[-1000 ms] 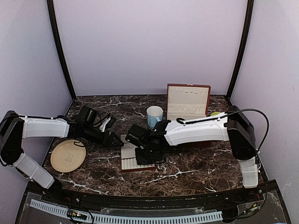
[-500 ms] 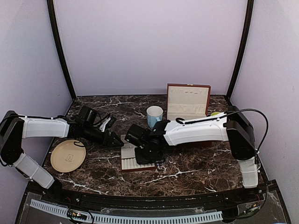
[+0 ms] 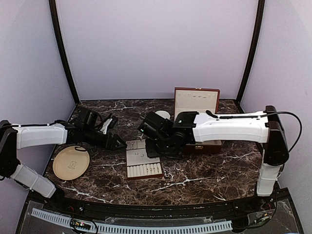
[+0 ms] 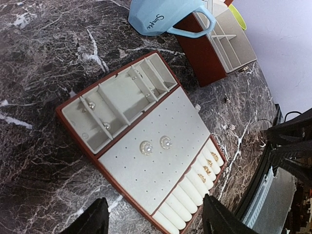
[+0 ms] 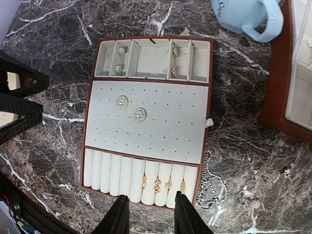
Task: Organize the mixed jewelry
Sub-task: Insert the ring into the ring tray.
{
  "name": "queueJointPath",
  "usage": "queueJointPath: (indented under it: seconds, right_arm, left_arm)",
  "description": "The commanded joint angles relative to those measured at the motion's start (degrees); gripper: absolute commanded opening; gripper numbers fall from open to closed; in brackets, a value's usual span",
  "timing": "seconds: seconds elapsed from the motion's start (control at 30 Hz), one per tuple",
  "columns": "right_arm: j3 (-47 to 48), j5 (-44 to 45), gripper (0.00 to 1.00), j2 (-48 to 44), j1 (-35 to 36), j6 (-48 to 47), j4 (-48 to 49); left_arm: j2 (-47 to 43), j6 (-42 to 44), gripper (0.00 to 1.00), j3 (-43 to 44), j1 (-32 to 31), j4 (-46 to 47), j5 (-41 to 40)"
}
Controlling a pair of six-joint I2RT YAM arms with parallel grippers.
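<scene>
The cream slotted tray (image 5: pixel 146 124) holds the jewelry. Two pearl studs (image 5: pixel 130 108) sit on its perforated pad, and several gold rings (image 5: pixel 163 185) are tucked in the near rolls. Small pieces (image 5: pixel 117 68) lie in the far compartments. A fine silvery chain (image 5: pixel 210 187) rests on the marble beside the tray's right edge. Loose studs (image 5: pixel 286 171) lie further right. My right gripper (image 5: pixel 152 217) hangs open above the tray's near edge, holding nothing. To the left of the tray (image 3: pixel 144 165), my left gripper (image 3: pixel 118 142) is open and empty too.
A blue mug (image 5: pixel 246 14) stands behind the tray. The red-brown box (image 3: pixel 196 105) with cream lining is open at the back right. A tan plate (image 3: pixel 71 162) lies at the front left under the left arm.
My right gripper has opened and lifted off the tray, pulling back toward the mug. The tray now shows more from above. The left arm barely shifted.
</scene>
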Motion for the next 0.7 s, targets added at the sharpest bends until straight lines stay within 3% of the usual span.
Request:
queueJointPath:
  seconds: [0.0,0.27,0.67]
  right_arm:
    - [-8.41,2.72,0.33,-6.09,-1.47,0.40,1.47]
    - [-26.74,-0.23,0.34,-15.11,-6.22,0.06,8.59]
    - [-32.57,2.46,0.30,-13.97,-13.07,-4.26,9.94]
  left_arm:
    - [-3.26,2.18,0.68,0.41,-0.18,-1.27,-4.06]
    - [-11.93,2.68,0.68,0.61,0.25,1.39,-12.20]
    - [-11.48,8.52,0.72,4.91,1.10,3.22,-20.08]
